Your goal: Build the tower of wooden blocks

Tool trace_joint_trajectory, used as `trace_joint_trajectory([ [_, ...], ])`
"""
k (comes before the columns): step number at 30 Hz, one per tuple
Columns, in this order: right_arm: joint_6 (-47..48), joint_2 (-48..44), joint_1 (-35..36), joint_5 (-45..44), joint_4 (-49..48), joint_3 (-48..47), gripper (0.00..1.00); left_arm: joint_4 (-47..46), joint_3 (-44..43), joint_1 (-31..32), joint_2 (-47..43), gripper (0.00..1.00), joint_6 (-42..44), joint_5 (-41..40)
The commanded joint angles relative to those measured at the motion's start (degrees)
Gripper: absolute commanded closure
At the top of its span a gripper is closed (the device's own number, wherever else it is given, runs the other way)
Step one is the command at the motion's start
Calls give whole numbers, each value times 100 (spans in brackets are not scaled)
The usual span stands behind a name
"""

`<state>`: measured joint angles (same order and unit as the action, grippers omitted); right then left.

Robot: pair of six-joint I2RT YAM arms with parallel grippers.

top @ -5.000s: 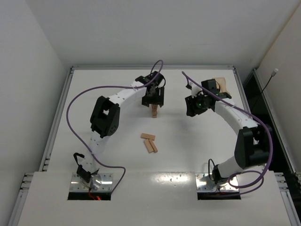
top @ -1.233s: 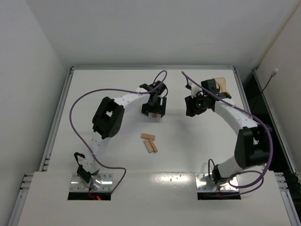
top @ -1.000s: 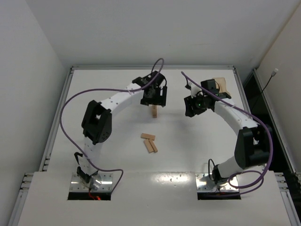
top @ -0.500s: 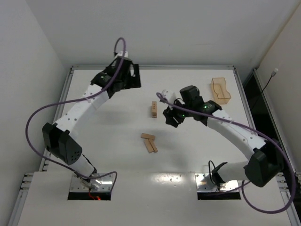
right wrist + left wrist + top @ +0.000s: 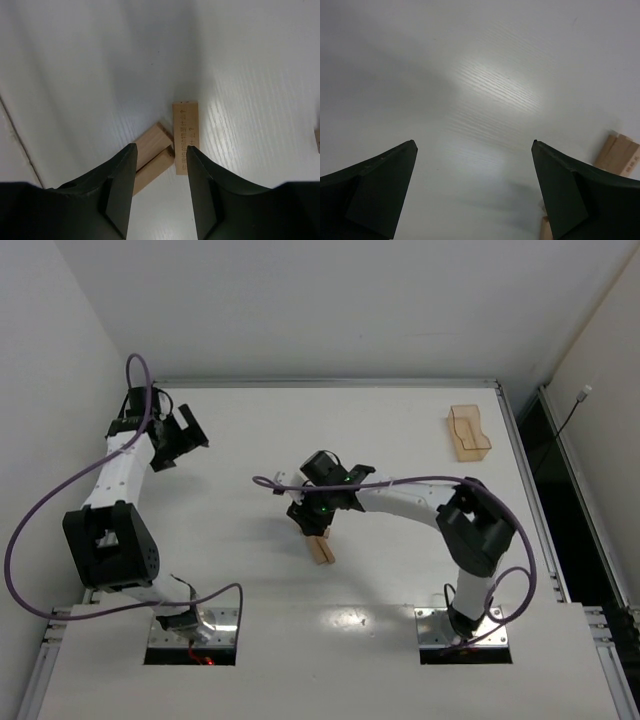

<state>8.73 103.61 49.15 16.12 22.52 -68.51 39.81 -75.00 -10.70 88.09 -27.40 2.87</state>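
Three loose wood blocks [image 5: 152, 150] lie flat on the table: two side by side on a slant, and one with printed writing [image 5: 185, 135] next to them. My right gripper [image 5: 160, 146] hangs partly open just above them, and its jaws straddle the ends of the slanted pair. From above, two blocks show below that gripper [image 5: 318, 525]. The right wrist hides the tower in the top view. My left gripper [image 5: 185, 440] is wide open and empty at the far left of the table [image 5: 230, 510]. A bit of light wood [image 5: 619, 152] shows at the right edge of its view [image 5: 474, 142].
A translucent orange-tan tray [image 5: 468, 432] stands at the back right. The right arm's forearm [image 5: 410, 498] stretches across the middle of the table. The left arm's purple cable [image 5: 60, 490] loops along the left edge.
The left gripper let go of the tower, opened wide and swung to the far left. The right arm came from the back right to the centre and dropped over the loose blocks.
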Motion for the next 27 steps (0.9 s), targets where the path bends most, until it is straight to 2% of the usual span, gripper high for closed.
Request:
trace_joint_trajectory([
  [1, -267, 141, 60, -74, -371, -355, 59, -351, 21, -125, -206, 1, 85, 915],
  [10, -214, 642, 60, -679, -161, -602, 59, -351, -146, -178, 41, 1, 33, 1251],
  [27, -29, 994, -1, -812, 24, -593, 54, -351, -199, -230, 269, 1, -20, 1374],
])
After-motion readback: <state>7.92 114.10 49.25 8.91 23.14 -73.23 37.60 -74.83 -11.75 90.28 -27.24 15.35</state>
